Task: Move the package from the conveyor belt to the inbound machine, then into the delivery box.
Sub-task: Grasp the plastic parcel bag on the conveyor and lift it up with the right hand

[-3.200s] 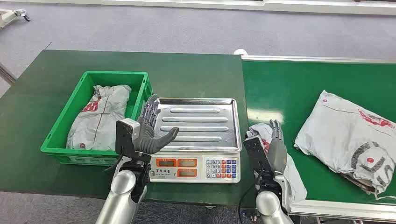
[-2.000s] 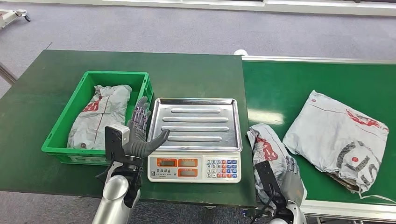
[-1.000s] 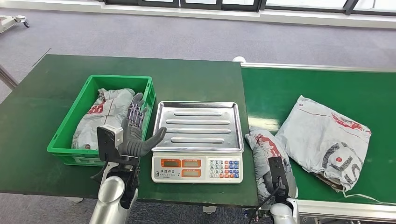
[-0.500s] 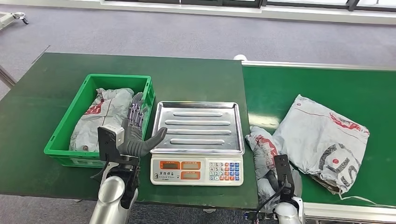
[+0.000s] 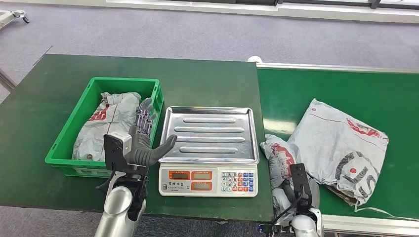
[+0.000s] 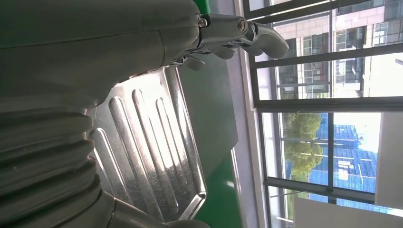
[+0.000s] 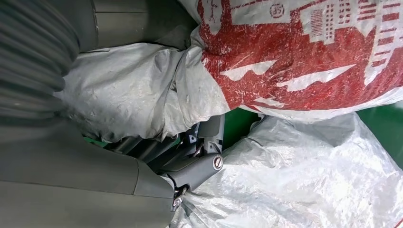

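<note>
While my right hand [image 5: 292, 190] sits low at the near edge of the conveyor belt [image 5: 341, 94], its fingers [image 7: 190, 159] are curled into the crumpled grey plastic of the small package [image 5: 279, 160], and the wrist view has that red-printed wrapper bunched right against my palm, so I am gripping it. The package lies on the belt, just beside the right edge of the scale [image 5: 209, 148], and it touches a second, larger grey bag [image 5: 341, 148] that spreads across the belt to its right. From the head view I cannot tell whether the package is off the belt surface or resting on it. My left hand [image 5: 143, 143] hovers between the green crate [image 5: 66, 148] and the scale, fingers spread upward and apart, thumb stuck out toward the steel tray [image 5: 210, 133], holding nothing. From the left wrist I see that ribbed tray [image 6: 152, 156] shining just past my thumb, with nothing lying on it. Inside the crate another grey parcel [image 5: 106, 123] with red print lies lengthwise, filling most of the floor. The scale's front panel [image 5: 207, 180] faces me, orange displays to the left, coloured keys to the right. Crate and scale share the dark green table [image 5: 39, 98], and the belt butts up against that table on the right side.
</note>
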